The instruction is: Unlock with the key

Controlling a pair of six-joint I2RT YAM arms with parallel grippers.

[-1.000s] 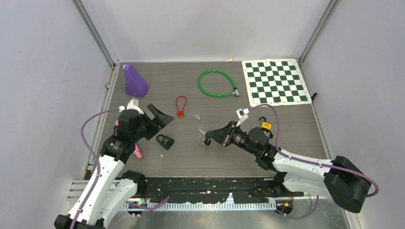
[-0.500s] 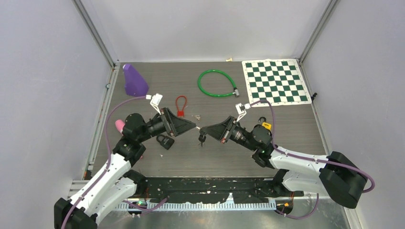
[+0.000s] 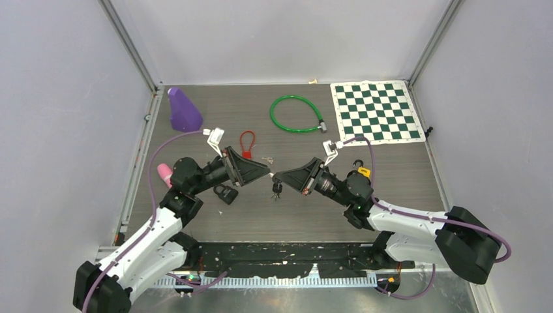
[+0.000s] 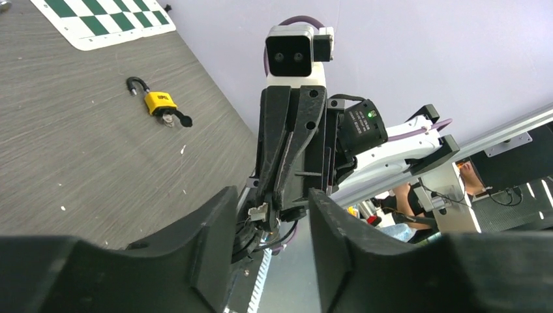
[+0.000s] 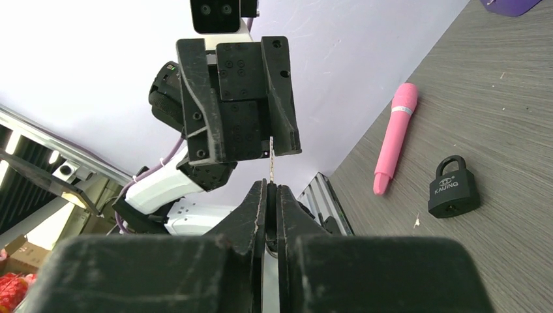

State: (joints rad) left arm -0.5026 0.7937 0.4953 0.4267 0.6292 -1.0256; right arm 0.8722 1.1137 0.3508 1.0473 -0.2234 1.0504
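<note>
My right gripper (image 3: 278,177) is shut on a small key (image 5: 270,160), whose thin blade sticks out toward the left gripper. More keys on its ring (image 3: 276,190) dangle below. My left gripper (image 3: 265,173) faces it tip to tip above the table. Its jaws are partly open on either side of the key's blade and I cannot tell if they touch it. In the left wrist view the right gripper's tip shows between my left fingers (image 4: 215,228). A black padlock (image 3: 225,193) lies on the table below the left arm, held by nothing.
A yellow padlock (image 3: 362,172) lies beside the right arm. A red lock (image 3: 246,145), a green cable lock (image 3: 295,114) and a chessboard mat (image 3: 375,112) lie farther back. A purple cone (image 3: 183,111) and a pink stick (image 3: 164,172) are at the left.
The left gripper swung up from beside the black padlock to face the right gripper, and its jaws narrowed. The right gripper lifted the key slightly toward it.
</note>
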